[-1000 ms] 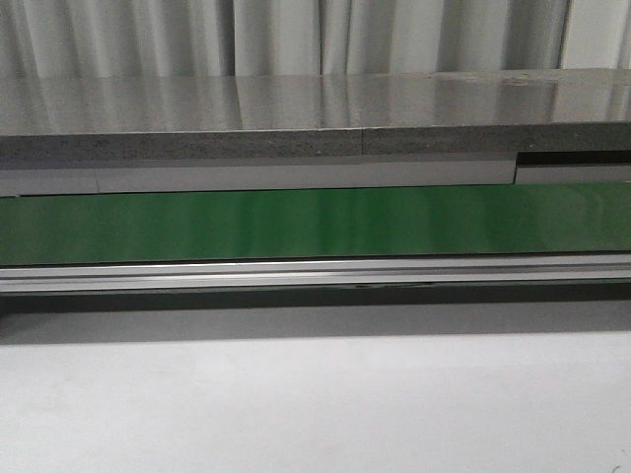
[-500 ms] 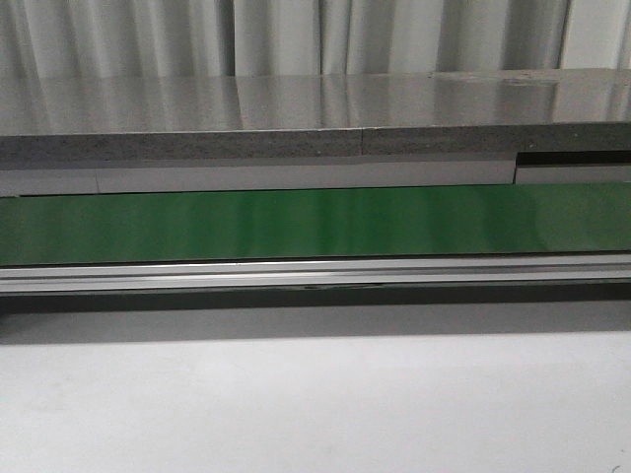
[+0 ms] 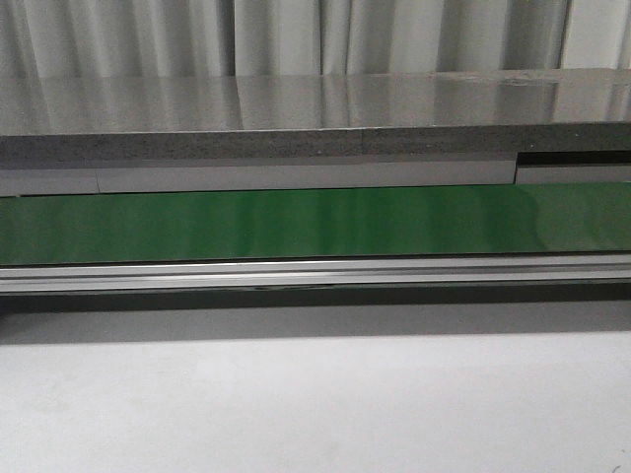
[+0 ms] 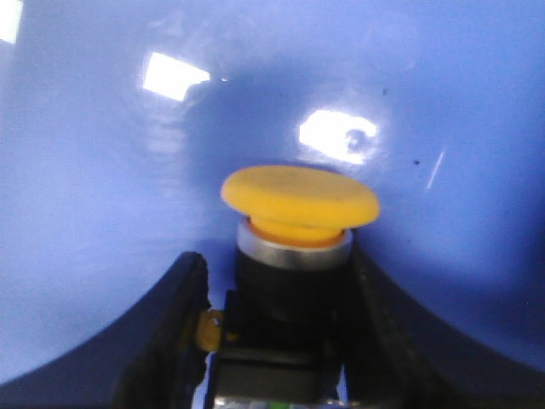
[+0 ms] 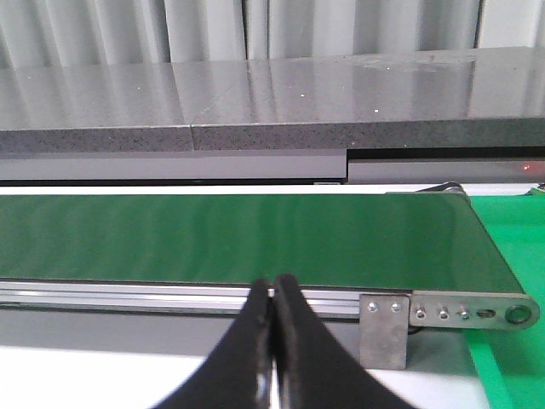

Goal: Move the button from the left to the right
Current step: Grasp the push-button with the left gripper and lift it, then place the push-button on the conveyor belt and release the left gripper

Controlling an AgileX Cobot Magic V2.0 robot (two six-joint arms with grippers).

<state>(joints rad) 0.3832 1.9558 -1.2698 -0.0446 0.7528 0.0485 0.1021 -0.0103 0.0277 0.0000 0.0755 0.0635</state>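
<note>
Button (image 4: pixel 298 256) sits between the left gripper (image 4: pixel 281 341) fingers over a blue surface (image 4: pixel 102 170), apparently clenched at its rigid black body; right gripper (image 5: pixel 274 341) is clenched empty.

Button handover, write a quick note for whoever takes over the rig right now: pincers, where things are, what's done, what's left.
Left pincer: fingers on either side of the button, around its black body, over a glossy blue surface; whether it grips firmly or has lifted cannot be told.
Right pincer: shut, empty, facing the green belt.
Front view shows the belt with nothing on it and neither arm.
Done: the left pincer has reached the button.
Left: carry the button to the right side and release it.
</note>
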